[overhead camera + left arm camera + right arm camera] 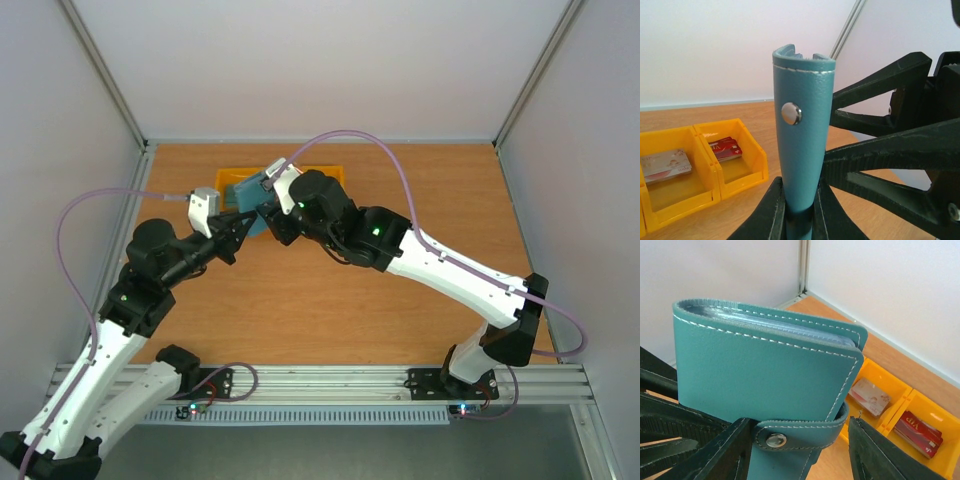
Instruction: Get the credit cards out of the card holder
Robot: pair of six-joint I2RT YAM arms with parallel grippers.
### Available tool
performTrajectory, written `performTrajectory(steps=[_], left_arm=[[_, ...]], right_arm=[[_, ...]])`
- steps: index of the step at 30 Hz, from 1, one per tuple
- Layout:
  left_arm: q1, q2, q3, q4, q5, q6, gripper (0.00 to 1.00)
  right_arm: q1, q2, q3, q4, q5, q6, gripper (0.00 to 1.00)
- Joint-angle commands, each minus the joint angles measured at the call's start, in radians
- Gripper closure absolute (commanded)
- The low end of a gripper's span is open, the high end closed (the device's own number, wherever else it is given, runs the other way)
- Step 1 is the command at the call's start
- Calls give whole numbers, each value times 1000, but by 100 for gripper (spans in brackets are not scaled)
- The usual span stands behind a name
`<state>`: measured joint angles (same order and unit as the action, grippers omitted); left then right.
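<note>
- Left wrist view: the left gripper (799,217) is seen clamped on the lower end of the card holder (802,140), which is held upright and clear of the table (400,320).
- The right gripper (799,454) is set around the same holder with its jaws apart, one finger on either side of the strap (805,432). A gap is visible beside one finger, so nothing is judged to be gripped by it.
- The strap is wrapped over the holder's edge and its metal snap (776,440) appears pressed shut. The holder is therefore taken to be closed.
- Clear sleeves (790,325) are glimpsed between the two teal covers along the top edge. Whether cards sit inside them cannot be told.
- Beyond the holder, yellow bins (747,145) are seen on the table near the far wall. A pale card (665,166) is lying in one compartment and red cards (726,148) in the next.
- No card is judged to have been taken out yet, though cards are already laid in the bins.
- What is left is judged to be the unfastening of the snap, the opening of the covers, and the removal of any cards found in the sleeves.
- The wallet is steadied by the left arm, so the snap is probably to be worked by the right.
</note>
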<state>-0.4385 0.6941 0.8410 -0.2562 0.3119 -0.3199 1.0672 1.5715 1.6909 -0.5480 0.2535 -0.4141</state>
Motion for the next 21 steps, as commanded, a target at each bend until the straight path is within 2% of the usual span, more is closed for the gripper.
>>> performTrajectory(steps=[1,14,17,18,21], left_arm=[[-16,-9,16,63,87,24,100],[-16,-10,23,121,79,31,100],[-16,-12,21,121,69,37,100],[-16,-15,19,124,61,43,100],[-16,-23,17,135,48,53,100]], right_arm=[[4,7,38,31,49,-28,47],[4,68,20,-18,71,15,50],[-1,78,12,-17,89,18,56],[-4,83,8,-18,119,17,61],[-9,88,1,-17,148,15,64]])
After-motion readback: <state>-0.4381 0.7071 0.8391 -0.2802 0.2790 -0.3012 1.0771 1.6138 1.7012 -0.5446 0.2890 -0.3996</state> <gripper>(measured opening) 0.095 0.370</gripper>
